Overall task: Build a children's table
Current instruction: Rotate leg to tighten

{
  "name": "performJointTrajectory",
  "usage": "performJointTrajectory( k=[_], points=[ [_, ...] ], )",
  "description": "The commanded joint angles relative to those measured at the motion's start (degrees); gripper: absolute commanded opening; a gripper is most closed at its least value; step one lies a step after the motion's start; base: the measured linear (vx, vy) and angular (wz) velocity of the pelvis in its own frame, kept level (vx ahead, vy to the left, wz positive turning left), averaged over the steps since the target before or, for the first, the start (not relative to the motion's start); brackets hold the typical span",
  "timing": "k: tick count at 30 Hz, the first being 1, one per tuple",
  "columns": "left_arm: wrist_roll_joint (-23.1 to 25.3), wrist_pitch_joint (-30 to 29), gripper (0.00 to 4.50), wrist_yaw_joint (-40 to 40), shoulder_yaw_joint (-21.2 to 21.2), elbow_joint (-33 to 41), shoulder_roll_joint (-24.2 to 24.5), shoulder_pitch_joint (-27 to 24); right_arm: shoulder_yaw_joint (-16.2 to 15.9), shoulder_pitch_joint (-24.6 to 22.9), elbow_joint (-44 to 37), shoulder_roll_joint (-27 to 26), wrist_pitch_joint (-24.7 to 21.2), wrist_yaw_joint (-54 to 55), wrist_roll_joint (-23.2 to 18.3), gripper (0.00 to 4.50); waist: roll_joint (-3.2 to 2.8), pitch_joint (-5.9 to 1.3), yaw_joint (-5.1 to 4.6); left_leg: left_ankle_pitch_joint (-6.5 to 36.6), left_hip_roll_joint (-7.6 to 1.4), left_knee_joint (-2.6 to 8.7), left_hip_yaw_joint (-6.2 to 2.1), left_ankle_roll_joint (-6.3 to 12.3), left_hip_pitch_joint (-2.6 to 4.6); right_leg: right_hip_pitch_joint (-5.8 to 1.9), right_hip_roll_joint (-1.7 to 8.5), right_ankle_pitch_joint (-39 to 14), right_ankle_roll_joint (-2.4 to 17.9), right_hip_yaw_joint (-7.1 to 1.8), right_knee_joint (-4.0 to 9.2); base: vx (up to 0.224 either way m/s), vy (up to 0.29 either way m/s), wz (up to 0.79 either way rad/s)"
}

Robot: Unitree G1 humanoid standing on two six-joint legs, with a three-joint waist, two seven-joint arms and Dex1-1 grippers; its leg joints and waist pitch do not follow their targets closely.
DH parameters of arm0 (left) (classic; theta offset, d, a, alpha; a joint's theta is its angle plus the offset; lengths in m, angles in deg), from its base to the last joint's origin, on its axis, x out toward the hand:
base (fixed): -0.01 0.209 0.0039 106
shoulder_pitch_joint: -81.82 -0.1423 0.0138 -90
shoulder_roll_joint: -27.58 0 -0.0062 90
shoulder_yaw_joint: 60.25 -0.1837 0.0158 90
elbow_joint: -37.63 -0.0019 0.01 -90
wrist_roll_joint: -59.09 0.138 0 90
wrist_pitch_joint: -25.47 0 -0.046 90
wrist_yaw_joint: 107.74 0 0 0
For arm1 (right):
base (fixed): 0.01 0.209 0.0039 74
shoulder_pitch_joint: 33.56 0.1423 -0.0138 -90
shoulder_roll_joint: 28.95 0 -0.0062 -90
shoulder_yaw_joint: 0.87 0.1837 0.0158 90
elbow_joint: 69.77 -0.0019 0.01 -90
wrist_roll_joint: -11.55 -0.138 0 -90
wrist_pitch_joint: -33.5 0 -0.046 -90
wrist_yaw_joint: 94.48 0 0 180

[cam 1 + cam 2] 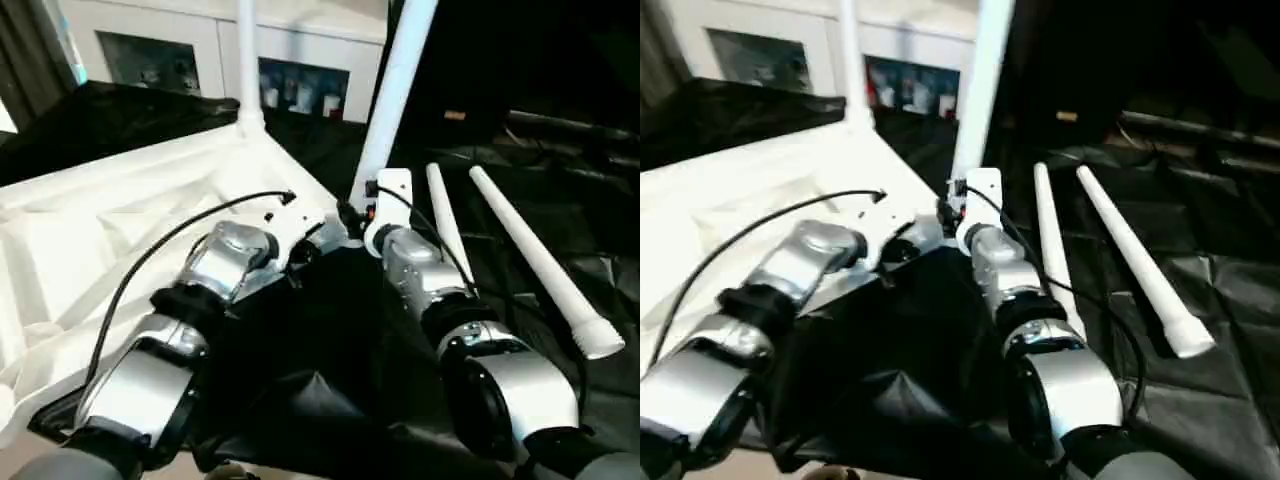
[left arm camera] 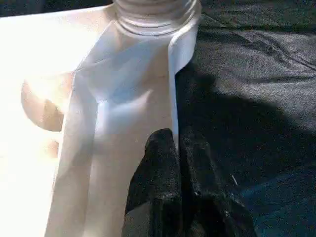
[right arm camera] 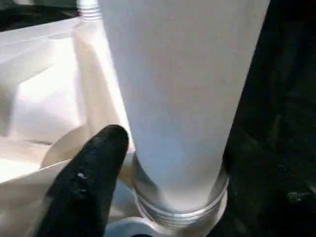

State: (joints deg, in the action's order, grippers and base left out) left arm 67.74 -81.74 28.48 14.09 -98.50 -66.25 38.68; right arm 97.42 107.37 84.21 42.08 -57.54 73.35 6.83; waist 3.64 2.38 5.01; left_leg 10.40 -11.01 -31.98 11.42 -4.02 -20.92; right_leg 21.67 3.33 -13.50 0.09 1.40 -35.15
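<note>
The white tabletop (image 1: 90, 230) lies upside down on the left, ribbed underside up. One leg (image 1: 246, 60) stands upright in its far corner socket. A second leg (image 1: 395, 90) stands slightly tilted at the near right corner, its threaded end (image 3: 177, 210) at the socket. My right gripper (image 1: 366, 213) is closed around this leg's base; one black finger (image 3: 94, 173) presses its side and the other is hidden behind the leg. My left gripper (image 2: 174, 148) is shut on the tabletop's rim (image 2: 173, 89) just beside that corner. Two loose legs (image 1: 445, 225) (image 1: 540, 265) lie on the right.
Black cloth (image 1: 330, 340) covers the work surface under the tabletop and the loose legs. A white glass-door cabinet (image 1: 200, 50) stands along the back. Dark cables or bars (image 1: 570, 130) lie at the far right.
</note>
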Motion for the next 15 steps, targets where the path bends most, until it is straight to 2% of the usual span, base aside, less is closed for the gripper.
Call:
performJointTrajectory(
  k=[1,2,3,4,5,6,7,9,10,12,14,15],
  points=[
    [-1.3,4.9,0.00,-4.7,-1.6,6.2,-0.1,-1.0,-3.6,-3.3,-0.4,-0.2,-2.1,-9.2,-0.3,3.75,-0.68,-3.19,0.33,4.0,-2.78,3.19,-1.37,1.76,0.81,-2.26,4.94,9.5,12.5,-2.20,2.79,0.000,0.000,0.00],
    [-2.1,6.5,0.00,-7.7,-2.1,8.3,1.0,-2.4,-4.7,-4.8,-3.5,1.5,-2.6,-13.2,-0.5,3.84,-0.65,-3.40,0.25,0.9,-2.60,2.80,-1.21,3.55,0.48,-2.51,4.72,15.6,13.2,-2.15,2.25,0.000,0.000,0.00],
    [-2.4,6.8,0.00,-9.0,-2.4,9.5,1.8,-3.3,-5.3,-6.0,-5.8,2.7,-3.1,-15.9,-0.8,3.92,-0.64,-3.46,0.41,-0.2,-2.47,2.42,-0.99,5.00,0.66,-2.30,4.50,19.8,13.8,-2.13,2.03,0.000,0.000,0.00],
    [-2.4,6.8,0.00,-9.0,-2.4,9.5,1.8,-3.3,-5.3,-6.0,-5.8,2.7,-3.1,-15.9,-0.8,4.00,-0.32,-3.57,0.45,-1.5,-2.44,2.29,-0.98,6.05,0.58,-2.54,4.46,22.4,14.5,-2.01,1.68,0.000,0.000,0.00],
    [-3.5,9.8,0.00,-11.6,-2.5,11.6,3.0,-5.0,-6.1,-8.7,-11.0,5.4,-4.5,-21.4,-1.9,4.10,-0.41,-3.59,0.47,-1.9,-2.47,2.25,-0.98,6.41,0.62,-2.52,4.43,23.1,14.6,-1.97,1.65,0.000,0.000,0.00],
    [-4.0,10.8,0.00,-12.4,-2.4,12.2,3.3,-5.6,-6.4,-9.5,-12.5,6.2,-4.8,-23.1,-2.0,4.20,-0.31,-3.62,0.69,-2.7,-2.51,2.04,-0.97,7.27,0.66,-2.67,4.24,25.1,14.4,-1.83,1.49,0.000,0.000,0.00],
    [-4.8,11.1,0.00,-14.7,-2.6,14.2,4.4,-6.9,-8.2,-12.0,-16.9,8.6,-5.8,-28.4,-2.3,4.29,0.14,-3.68,0.64,-3.3,-2.64,2.04,-0.97,7.58,0.78,-2.75,4.11,25.7,14.6,-1.63,1.48,0.000,0.000,0.00],
    [-5.1,11.5,0.00,-15.4,-2.7,14.8,4.8,-7.3,-8.8,-12.8,-18.2,9.3,-6.0,-29.9,-2.4,4.36,-0.15,-3.61,0.91,-3.7,-2.78,1.85,-0.85,7.85,0.83,-2.48,4.33,24.9,15.1,-1.59,1.28,0.000,0.000,0.00],
    [-6.2,11.3,0.00,-18.3,-3.0,17.7,6.2,-9.1,-11.7,-16.3,-24.4,12.9,-7.0,-37.2,-2.9,4.44,-0.01,-3.42,1.34,-3.4,-2.87,1.86,-0.88,7.65,0.70,-2.70,4.25,23.5,14.9,-1.41,1.39,0.000,0.000,0.00],
    [-6.6,11.4,0.00,-19.4,-3.0,19.0,6.8,-9.9,-12.9,-17.7,-27.0,14.5,-7.2,-40.0,-2.8,4.44,0.01,-3.28,1.58,-2.2,-2.99,1.86,-0.73,7.52,0.61,-2.57,4.31,21.7,14.5,-1.42,1.52,0.000,0.000,0.00],
    [-7.8,12.9,0.00,-22.7,-3.1,21.9,8.7,-12.1,-16.1,-21.3,-33.6,19.2,-7.8,-47.1,-2.5,4.44,0.03,-2.87,1.88,2.4,-3.25,2.23,-0.64,5.79,0.79,-2.13,4.59,12.2,14.1,-1.39,2.23,0.000,0.000,0.00],
    [-7.9,12.9,0.00,-22.9,-3.0,22.0,8.8,-12.2,-16.3,-21.5,-33.9,19.4,-7.9,-47.4,-2.6,4.44,-0.01,-2.91,2.07,3.2,-3.34,2.21,-0.67,5.36,0.84,-2.20,4.76,10.5,13.7,-1.41,2.33,0.000,0.000,0.00]
  ],
)
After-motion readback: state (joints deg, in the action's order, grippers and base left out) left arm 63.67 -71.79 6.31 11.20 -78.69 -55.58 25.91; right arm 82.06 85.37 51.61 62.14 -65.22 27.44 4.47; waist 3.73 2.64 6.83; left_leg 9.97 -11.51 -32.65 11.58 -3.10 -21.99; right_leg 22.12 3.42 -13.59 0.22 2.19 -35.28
